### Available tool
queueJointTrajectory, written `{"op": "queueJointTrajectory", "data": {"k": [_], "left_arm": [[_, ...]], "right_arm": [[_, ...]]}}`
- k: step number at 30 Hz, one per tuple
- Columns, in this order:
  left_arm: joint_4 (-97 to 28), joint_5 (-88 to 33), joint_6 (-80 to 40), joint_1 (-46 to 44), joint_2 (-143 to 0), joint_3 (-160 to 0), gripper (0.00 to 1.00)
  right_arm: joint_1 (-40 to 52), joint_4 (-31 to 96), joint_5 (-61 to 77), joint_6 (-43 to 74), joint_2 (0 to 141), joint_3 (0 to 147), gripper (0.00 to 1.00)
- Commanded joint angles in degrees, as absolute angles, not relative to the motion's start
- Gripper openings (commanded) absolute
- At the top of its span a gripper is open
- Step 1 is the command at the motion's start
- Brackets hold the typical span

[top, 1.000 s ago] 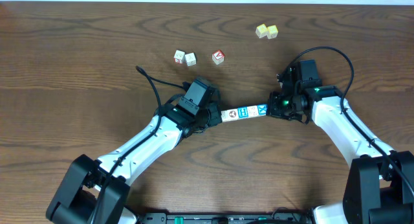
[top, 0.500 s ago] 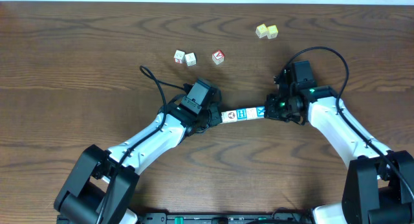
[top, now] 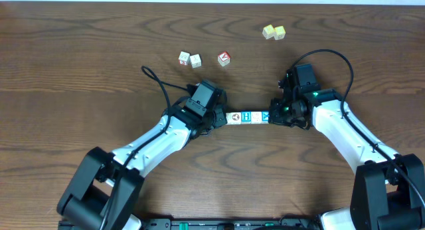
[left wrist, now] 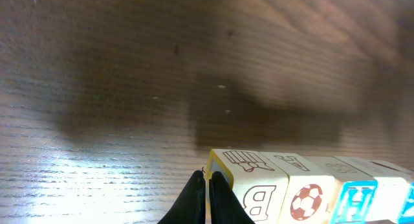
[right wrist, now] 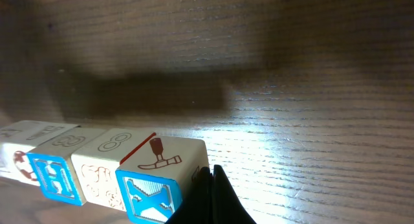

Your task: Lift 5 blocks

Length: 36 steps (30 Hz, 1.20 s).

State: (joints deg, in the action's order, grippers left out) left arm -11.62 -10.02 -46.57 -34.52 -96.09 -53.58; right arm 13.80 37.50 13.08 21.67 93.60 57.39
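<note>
The blocks (top: 249,116): five white cubes in one straight row, side faces touching, level, at mid-table (top: 99,44). Printed faces show a letter B, a red ball, blue-framed figures, a hammer and a teal end face. The row's shadow lies apart from it on the wood.

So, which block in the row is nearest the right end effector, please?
The hammer-topped block with a blue front face; no other shows a hammer.

Dark wood-grain table (top: 73,133), glossy sheen
</note>
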Motion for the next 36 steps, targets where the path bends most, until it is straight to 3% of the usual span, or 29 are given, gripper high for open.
{"op": "queueJointTrajectory", "data": {"k": [1,36], "left_arm": [[-8.6,-22.0,-47.9,-37.4,-97.8,-55.4,0.07],[-7.6,-21.8,-48.4,-37.5,-100.0,-55.4,0.08]], "right_arm": [[19.6,36.2,31.3,23.2,94.0,58.3,0.01],[19.6,32.4,30.3,25.3,94.0,55.0,0.01]]}}
